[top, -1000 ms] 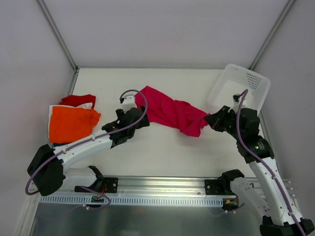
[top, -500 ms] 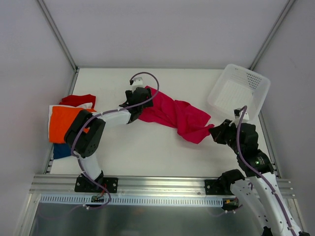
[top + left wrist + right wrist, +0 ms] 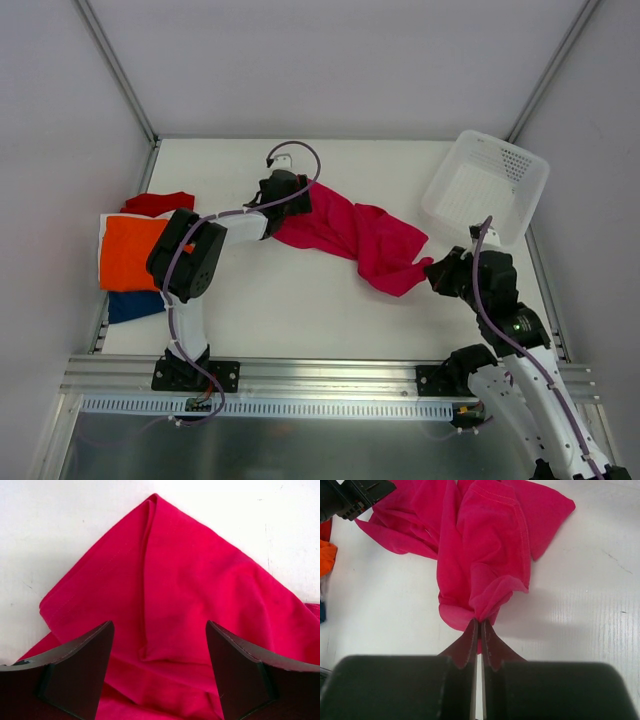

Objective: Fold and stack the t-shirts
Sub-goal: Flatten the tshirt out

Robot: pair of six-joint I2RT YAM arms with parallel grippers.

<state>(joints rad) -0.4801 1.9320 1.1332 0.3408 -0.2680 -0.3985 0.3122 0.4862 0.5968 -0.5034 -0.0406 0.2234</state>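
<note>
Pink cloth is pinched in the right gripper (image 3: 480, 622). Its fingers are closed flat together on one bunched corner of the pink shirt (image 3: 485, 545), held up over the table (image 3: 300, 300) on the right side, near the basket (image 3: 520, 165). The left gripper (image 3: 159, 626) stands w/ jaws wide apart over the opposite end of the shirt, at the back-centre of the table. Nothing is clamped between them; a folded point of cloth lies just below and ahead of the fingers.

Between both grippers the shirt lies as a twisted, wrinkled band, not flat. The step in hand, as I judge, is to take the 2nd hold and spread the shirt before folding. To do it well, the left gripper should go down on a real edge, e.g. the seam that shows along the fold, and not on the middle of a doubled layer. Otherwise it takes 2 layers and the twist is kept. Close only when cloth is well between the fingers. Then pull both ends apart gently, w/o slipping the thin hold on the right, and lay flat.

Stack is at the left edge, well apart from the pink one: orange shirt (image 3: 135, 250) on top, red shirt (image 3: 160, 203) and blue shirt (image 3: 130, 305) showing under it.
</note>
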